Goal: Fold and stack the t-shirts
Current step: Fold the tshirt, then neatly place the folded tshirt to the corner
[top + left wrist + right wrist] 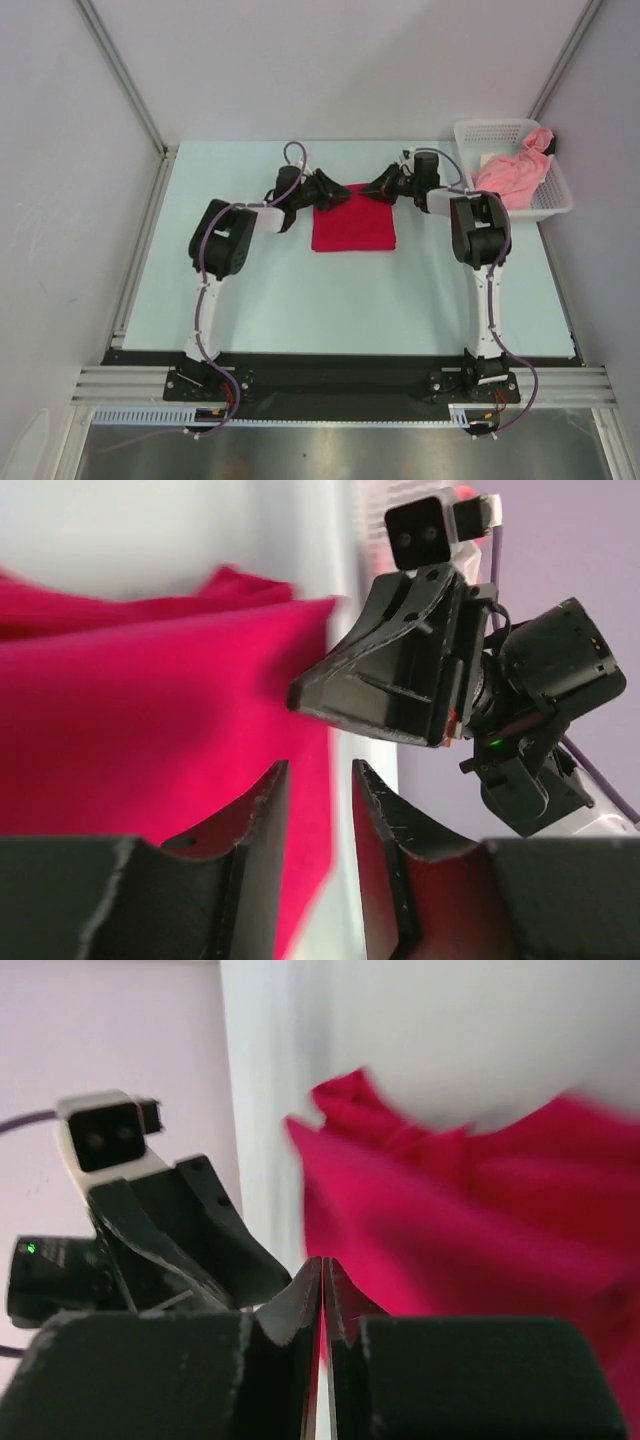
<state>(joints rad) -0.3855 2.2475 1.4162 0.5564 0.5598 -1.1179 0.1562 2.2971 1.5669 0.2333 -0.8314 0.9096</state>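
The crimson red t-shirt point(352, 230) lies folded into a small rectangle at the middle of the table. Both grippers hover at its far edge, tips facing each other. My left gripper point(335, 195) point(319, 765) is open, with only the red t-shirt point(150, 710) and the table showing through the gap. My right gripper point(375, 187) point(323, 1260) is shut to a thin slit beside the red t-shirt point(470, 1220), and I see nothing pinched in it. The salmon pink t-shirt point(515, 175) lies crumpled in the basket.
The white mesh basket point(560, 200) stands at the table's far right corner. Each wrist view shows the other gripper close by: the right one point(400, 670) and the left one point(190, 1230). Grey walls enclose the table on three sides.
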